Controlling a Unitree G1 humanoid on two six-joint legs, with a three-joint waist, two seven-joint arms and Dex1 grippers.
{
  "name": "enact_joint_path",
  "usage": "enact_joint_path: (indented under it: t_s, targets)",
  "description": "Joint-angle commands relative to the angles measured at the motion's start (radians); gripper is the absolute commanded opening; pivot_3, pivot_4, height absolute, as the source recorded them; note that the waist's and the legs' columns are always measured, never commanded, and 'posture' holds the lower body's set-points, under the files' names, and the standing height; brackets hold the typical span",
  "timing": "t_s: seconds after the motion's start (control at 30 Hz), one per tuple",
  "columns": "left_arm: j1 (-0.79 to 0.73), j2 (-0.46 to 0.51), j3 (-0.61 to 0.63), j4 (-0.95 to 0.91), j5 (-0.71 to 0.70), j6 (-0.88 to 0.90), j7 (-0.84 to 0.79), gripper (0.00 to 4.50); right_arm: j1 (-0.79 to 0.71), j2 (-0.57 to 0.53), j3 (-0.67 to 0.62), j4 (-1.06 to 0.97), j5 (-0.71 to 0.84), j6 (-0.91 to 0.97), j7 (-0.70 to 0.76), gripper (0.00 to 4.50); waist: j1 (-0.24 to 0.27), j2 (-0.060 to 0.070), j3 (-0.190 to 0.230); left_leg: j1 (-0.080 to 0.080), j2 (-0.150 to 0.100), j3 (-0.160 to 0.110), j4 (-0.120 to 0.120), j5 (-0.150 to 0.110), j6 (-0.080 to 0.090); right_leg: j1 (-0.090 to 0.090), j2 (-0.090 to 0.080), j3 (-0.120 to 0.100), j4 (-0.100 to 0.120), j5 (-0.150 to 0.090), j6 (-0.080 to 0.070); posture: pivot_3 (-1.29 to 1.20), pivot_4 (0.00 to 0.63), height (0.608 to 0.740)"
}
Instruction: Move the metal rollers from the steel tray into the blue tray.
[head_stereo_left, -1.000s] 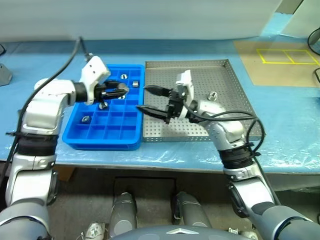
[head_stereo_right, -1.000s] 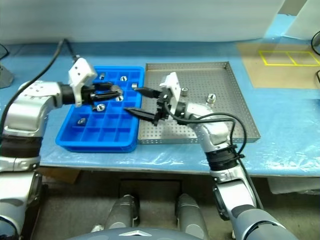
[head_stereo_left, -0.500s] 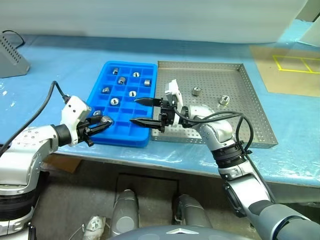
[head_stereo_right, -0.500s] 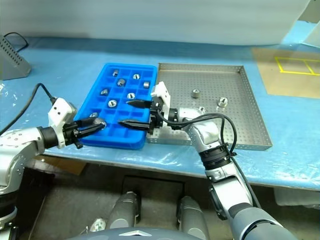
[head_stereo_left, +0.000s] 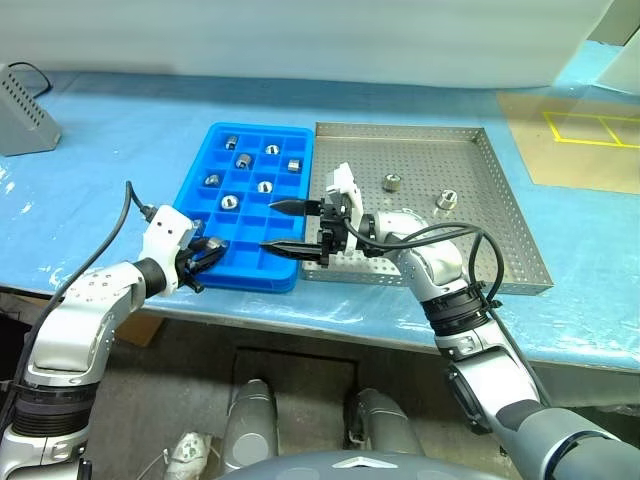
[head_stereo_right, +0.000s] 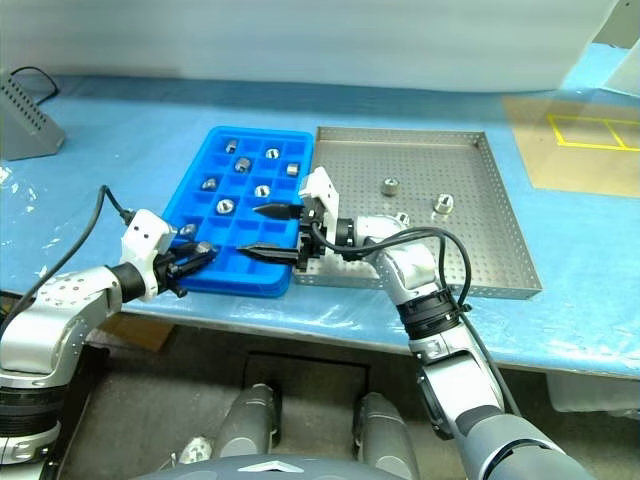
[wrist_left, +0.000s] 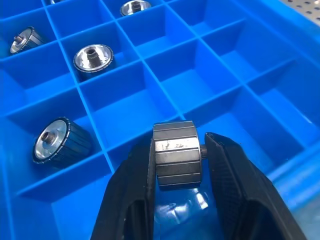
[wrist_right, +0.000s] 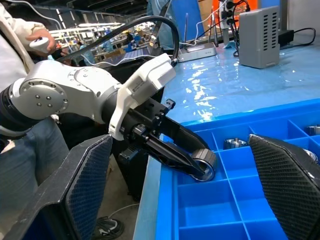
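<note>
- Rollers sit in two places: seven lie in cells at the far and middle part of the blue tray (head_stereo_left: 252, 205), and three remain on the steel tray (head_stereo_left: 480, 200), one roller (head_stereo_left: 392, 182) nearer the middle, another roller (head_stereo_left: 446, 199) toward its right side and a third partly hidden by the right arm.
- From the head views, the left gripper (head_stereo_left: 208, 250) hangs at the near left corner of the blue tray, and what it carries is too small to make out there.
- The left wrist view settles it: the two black fingers (wrist_left: 131, 195) are clamped on a held roller (wrist_left: 175, 161), gripped by its flat ends and poised above an empty cell in the near row.
- That same wrist view shows a filled cell just beside it, with another roller (wrist_left: 60, 140) lying on its side.
- The right gripper (head_stereo_left: 286, 224) reaches level across the seam between the two trays, its jaws spread wide with nothing between them, tips over the blue tray's right-hand cells.
- The right wrist view looks straight at the left gripper (wrist_right: 202, 162) and adds what the head views miss: a person (wrist_right: 20, 125) standing beyond the table's edge; it also shows a grey box (wrist_right: 259, 36) at the far end of the blue table cover (head_stereo_left: 100, 190).
- Right arm and its black cable (head_stereo_left: 450, 235) lie over the near left part of the steel tray, covering some of its perforated floor.
</note>
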Motion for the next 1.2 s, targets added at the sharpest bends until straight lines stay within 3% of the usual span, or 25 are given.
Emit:
enact_joint_path:
  t_s: [0.03, 0.23, 0.43, 0.7, 0.93, 1.2]
  targets:
    - [-0.014, -0.005, -0.008, 0.021, 0.009, -0.014, 0.021, 1.20, 0.007, 0.005, -0.011, -0.004, -0.002, -0.032, -0.007, 4.50, 0.000, 0.000, 0.000, 0.000, 0.000, 0.000, 0.000, 0.000, 0.000, 0.000, 0.000, 0.000, 0.000, 0.000, 0.000, 0.12, 0.150, 0.740]
    - [-0.019, 0.001, -0.016, 0.030, 0.006, -0.013, 0.024, 1.20, 0.015, 0.000, -0.012, -0.001, -0.017, -0.048, -0.011, 4.50, 0.000, 0.000, 0.000, 0.001, 0.000, 0.000, 0.001, 0.001, -0.001, 0.000, 0.000, 0.000, 0.003, 0.000, 0.000, 0.11, 0.150, 0.740]
    - [-0.048, -0.012, 0.010, 0.023, -0.015, -0.026, 0.042, 2.94, 0.010, 0.000, -0.012, -0.013, -0.021, -0.043, -0.029, 4.50, 0.000, 0.000, 0.000, 0.001, 0.001, 0.000, 0.001, 0.002, -0.002, 0.000, 0.000, 0.000, 0.004, 0.000, 0.000, 0.11, 0.150, 0.740]
    - [-0.105, -0.045, 0.041, -0.065, -0.161, 0.040, 0.020, 2.94, -0.019, -0.040, -0.064, 0.004, -0.013, -0.037, -0.055, 4.50, 0.000, 0.000, 0.000, 0.000, 0.000, 0.000, 0.001, 0.002, -0.001, 0.000, 0.000, -0.001, 0.004, 0.000, -0.001, 0.10, 0.150, 0.740]
    - [-0.277, -0.119, 0.056, -0.058, -0.319, 0.131, 0.062, 2.94, -0.129, -0.087, -0.167, 0.316, -0.125, -0.240, -0.206, 4.50, 0.000, 0.000, 0.000, 0.001, 0.000, 0.000, 0.003, 0.003, -0.002, 0.000, 0.000, -0.001, 0.007, 0.000, -0.001, 0.08, 0.150, 0.740]
    - [-0.395, -0.199, -0.104, 0.044, -0.277, 0.100, 0.043, 2.94, -0.255, -0.132, -0.255, 0.686, -0.213, -0.456, -0.361, 4.50, -0.003, 0.000, 0.000, -0.003, -0.004, 0.001, 0.003, 0.004, 0.001, -0.003, 0.000, -0.001, 0.007, 0.000, -0.002, 0.04, 0.150, 0.740]
